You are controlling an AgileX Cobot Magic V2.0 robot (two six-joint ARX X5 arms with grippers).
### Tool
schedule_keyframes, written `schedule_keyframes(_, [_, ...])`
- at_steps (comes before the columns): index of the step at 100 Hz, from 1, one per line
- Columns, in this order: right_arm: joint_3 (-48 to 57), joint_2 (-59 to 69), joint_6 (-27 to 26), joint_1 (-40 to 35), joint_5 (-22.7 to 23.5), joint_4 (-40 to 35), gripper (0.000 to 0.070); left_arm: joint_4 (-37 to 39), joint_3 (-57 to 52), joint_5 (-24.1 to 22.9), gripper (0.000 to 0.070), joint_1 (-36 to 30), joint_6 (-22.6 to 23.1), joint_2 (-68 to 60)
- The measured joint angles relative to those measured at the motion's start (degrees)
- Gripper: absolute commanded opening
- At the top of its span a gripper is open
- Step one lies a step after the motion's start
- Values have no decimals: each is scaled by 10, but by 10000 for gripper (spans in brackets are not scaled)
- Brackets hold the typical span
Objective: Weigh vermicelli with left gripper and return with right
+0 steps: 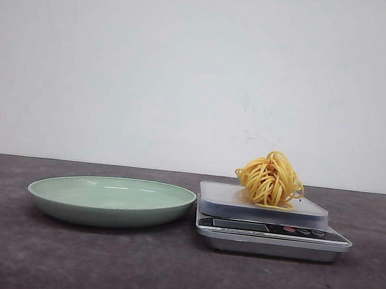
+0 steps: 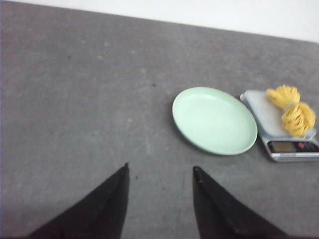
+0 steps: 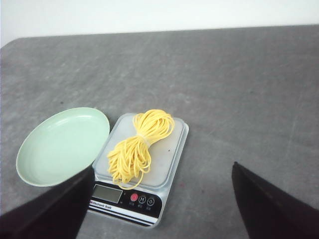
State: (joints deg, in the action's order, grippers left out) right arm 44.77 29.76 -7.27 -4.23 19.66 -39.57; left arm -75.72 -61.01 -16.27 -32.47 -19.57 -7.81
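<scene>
One scale (image 1: 273, 227), one vermicelli (image 1: 270, 179) nest atop, one plate (image 1: 111, 201) beside.

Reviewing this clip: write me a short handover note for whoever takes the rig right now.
Left gripper: open, empty, above bare table, away from the plate.
Right gripper: open, empty, short of the scale.
Vermicelli lies on the scale platform; the green plate beside it holds nothing.
Done: weighing placement.
Left: right gripper picks the vermicelli and returns it, presumably to the plate.
</scene>
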Motion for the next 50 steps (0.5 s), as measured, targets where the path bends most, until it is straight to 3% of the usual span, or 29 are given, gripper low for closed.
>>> schedule_keyframes(29, [1, 107, -5, -52, -5, 65, 556, 17, 0, -3, 244, 1, -5, 0])
schedule_keyframes(50, [5, 201, -19, -116, -52, 103, 556, 19, 0, -27, 244, 1, 9, 0])
